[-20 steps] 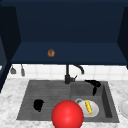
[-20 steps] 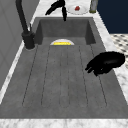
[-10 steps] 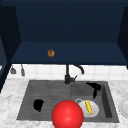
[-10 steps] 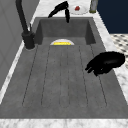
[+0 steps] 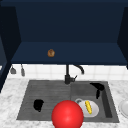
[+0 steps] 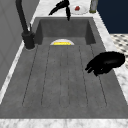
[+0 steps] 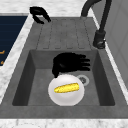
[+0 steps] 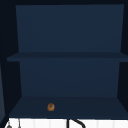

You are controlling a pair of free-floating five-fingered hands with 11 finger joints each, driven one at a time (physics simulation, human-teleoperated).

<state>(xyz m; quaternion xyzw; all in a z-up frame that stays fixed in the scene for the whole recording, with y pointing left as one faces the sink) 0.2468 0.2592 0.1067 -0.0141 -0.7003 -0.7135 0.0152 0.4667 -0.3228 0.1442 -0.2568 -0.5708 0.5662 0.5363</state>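
My right hand (image 5: 98, 88) hovers over the back right of the sink basin (image 5: 107, 100), open with its fingers straight. The right side view shows this right hand (image 7: 68, 63) just above a white plate (image 7: 66, 98) that carries a yellow corn cob (image 7: 67, 88). That plate (image 5: 94, 112) lies on the basin floor near the drain. My left hand (image 5: 38, 104) floats over the front of the ribbed drainboard (image 5: 51, 91), fingers relaxed and holding nothing. From the left side, the left hand (image 6: 106, 63) sits near the front rim and the right hand (image 6: 61, 6) at the far end.
A large red ball (image 5: 67, 115) shows at the sink's front edge. A black faucet (image 5: 67, 75) stands behind the basin. One small brown item (image 5: 51, 53) rests on the cabinet's lower shelf. On the right counter is a second plate (image 6: 78, 8) with something red.
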